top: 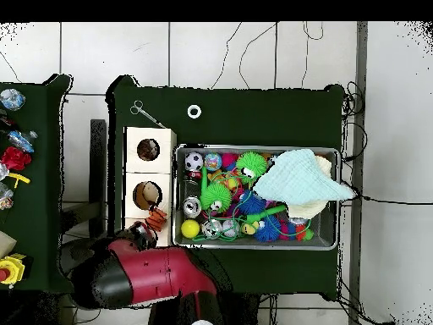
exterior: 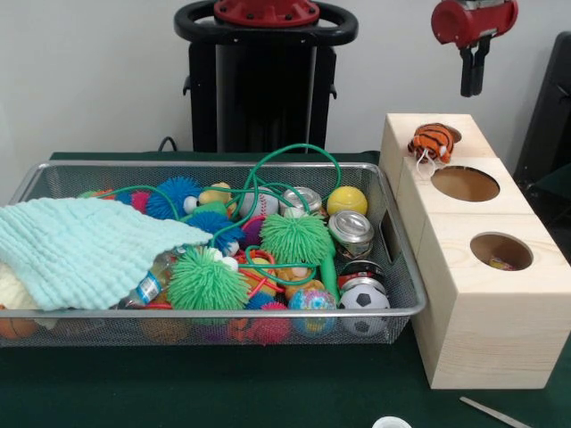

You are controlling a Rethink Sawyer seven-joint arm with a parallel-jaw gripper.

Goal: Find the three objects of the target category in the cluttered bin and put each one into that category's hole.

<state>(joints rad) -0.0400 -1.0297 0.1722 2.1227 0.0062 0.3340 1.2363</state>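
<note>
The orange, black-striped soft toy [exterior: 433,141] sits on top of the farthest wooden box [exterior: 403,134], right at the rim of that box's hole and seemingly half in it; from overhead you see it [top: 156,221] at the box nearest the arm. You can read that as a drop that has not gone all the way down, so it may need a nudge.

Your gripper [exterior: 474,71] hangs well above the toy and apart from it, holding nothing. That the fingers are pressed together you can tell from the front view.

The middle box's hole [exterior: 465,183] looks empty, and the nearest hole [exterior: 500,251] has something small and colourful at the bottom, too small to name.

Just beside the boxes stands the wire basket [exterior: 403,267], packed with spiky rubber balls, a small football [exterior: 364,297], a yellow ball [exterior: 346,201], tin cans [exterior: 351,228] and a green cord [exterior: 294,156] looped over the heap. A pale green cloth [exterior: 85,250] covers one end, so more toys of the same kind may be hidden under it; you would probably have to lift it to search there.

No writing is readable anywhere. A small bottle [exterior: 148,287] under the cloth has a blue label, but its text cannot be made out.
</note>
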